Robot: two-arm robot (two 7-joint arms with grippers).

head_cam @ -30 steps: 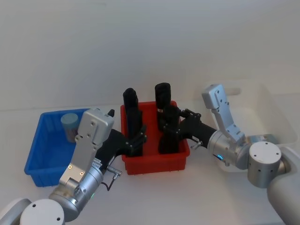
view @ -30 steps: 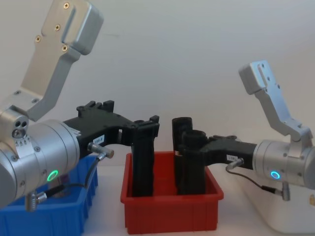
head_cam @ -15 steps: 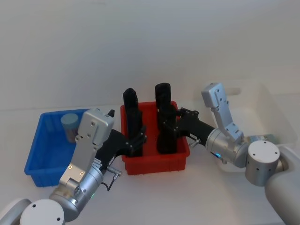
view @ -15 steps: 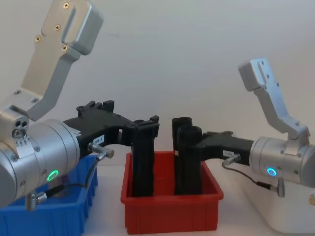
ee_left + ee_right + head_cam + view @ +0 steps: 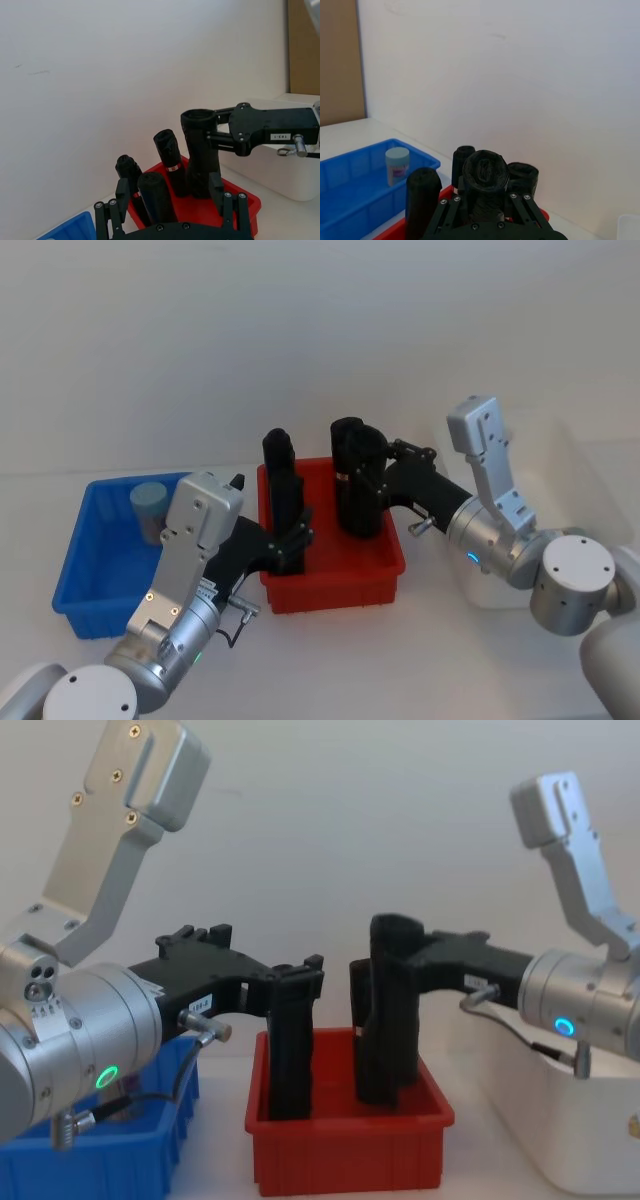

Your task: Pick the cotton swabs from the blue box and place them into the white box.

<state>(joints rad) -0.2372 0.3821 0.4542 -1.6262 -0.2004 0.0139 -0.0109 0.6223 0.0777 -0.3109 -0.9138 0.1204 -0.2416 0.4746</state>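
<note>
A lone tub of cotton swabs (image 5: 148,502) stands far left in the blue box (image 5: 88,585); light, rigid and slick, best pinched across its sides. The right gripper (image 5: 392,963) has its jaws clamped on a black block (image 5: 388,1020); the left gripper (image 5: 296,982) is open around another block (image 5: 288,1055).

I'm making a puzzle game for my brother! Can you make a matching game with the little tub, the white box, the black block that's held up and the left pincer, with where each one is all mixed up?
Things:
1. cotton swab tub
2. white box
3. raised black block
4. left pincer

Places:
a. gripped by the right pincer
b. inside the blue box
c. on the right of the red bin
d. at another black block in the red bin

Pairs: 1-b, 2-c, 3-a, 4-d
</note>
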